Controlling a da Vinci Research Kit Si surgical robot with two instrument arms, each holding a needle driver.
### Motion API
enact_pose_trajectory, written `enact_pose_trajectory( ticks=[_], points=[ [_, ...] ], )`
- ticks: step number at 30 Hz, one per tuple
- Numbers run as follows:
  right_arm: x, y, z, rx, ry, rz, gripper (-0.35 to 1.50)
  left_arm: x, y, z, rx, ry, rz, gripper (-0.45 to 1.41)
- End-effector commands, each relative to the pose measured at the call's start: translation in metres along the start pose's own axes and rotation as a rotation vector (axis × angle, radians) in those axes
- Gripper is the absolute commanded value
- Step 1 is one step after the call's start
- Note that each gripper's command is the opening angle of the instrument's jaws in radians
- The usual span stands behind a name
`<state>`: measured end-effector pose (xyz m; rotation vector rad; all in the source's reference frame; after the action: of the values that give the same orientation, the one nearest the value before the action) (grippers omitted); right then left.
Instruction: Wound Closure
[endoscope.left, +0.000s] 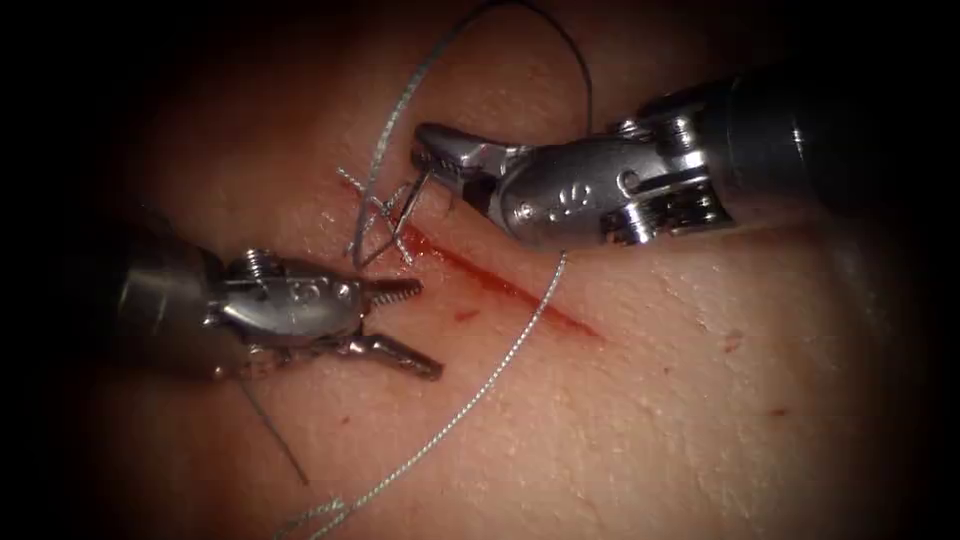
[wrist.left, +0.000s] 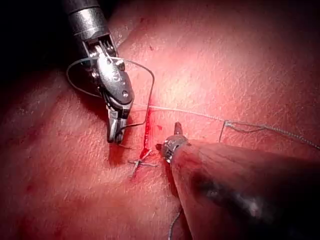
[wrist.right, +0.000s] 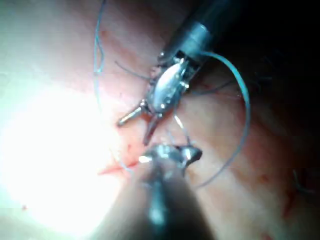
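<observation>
In the endoscope view, the left tool (endoscope.left: 405, 322) is seen left of the cut (endoscope.left: 500, 285), its jaws spread wide and holding nothing. The right tool (endoscope.left: 425, 150) is reached in from the right, its jaws closed on the curved needle (endoscope.left: 412, 200) near one end, above the upper end of the cut. The needle hangs down from the jaws toward the knotted stitch (endoscope.left: 378, 215); whether its tip is in the tissue (endoscope.left: 700, 400) cannot be told. Thread (endoscope.left: 470, 390) is laid across the cut and trails down over the tissue. Red fluid (endoscope.left: 465, 315) is spotted beside the cut.

In the left wrist view, the right tool (wrist.left: 116, 136) is seen pointing down with its jaws closed, a thin dark wire at its tip, just beside the cut (wrist.left: 146, 135). The stitch (wrist.left: 140, 164) lies at the cut's end, and thread (wrist.left: 200, 114) is stretched across.

In the right wrist view, the left tool (wrist.right: 137, 127) is shown with jaws spread apart, with thread (wrist.right: 242, 110) looped beside it.
</observation>
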<state>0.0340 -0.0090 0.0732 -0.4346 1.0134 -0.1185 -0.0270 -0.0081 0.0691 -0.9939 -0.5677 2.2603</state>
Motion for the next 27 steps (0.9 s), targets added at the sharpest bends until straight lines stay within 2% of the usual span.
enact_pose_trajectory(
  ticks=[1,9,18,27],
  points=[
    [-0.0002,-0.0009,0.0007,0.004,0.003,0.013,-0.35,-0.0005,0.0001,0.0009,0.000,-0.004,-0.004,0.39],
    [-0.0004,-0.0010,0.0008,0.001,0.002,0.048,-0.35,-0.0011,-0.0003,0.0014,0.006,-0.007,-0.003,0.37],
    [-0.0021,-0.0002,0.0006,-0.043,0.062,0.313,-0.35,-0.0017,-0.0008,0.0015,0.003,-0.013,-0.001,0.37],
    [-0.0029,-0.0001,0.0002,-0.065,0.082,0.399,-0.35,-0.0018,-0.0009,0.0015,0.003,-0.016,0.000,0.36]
  ],
)
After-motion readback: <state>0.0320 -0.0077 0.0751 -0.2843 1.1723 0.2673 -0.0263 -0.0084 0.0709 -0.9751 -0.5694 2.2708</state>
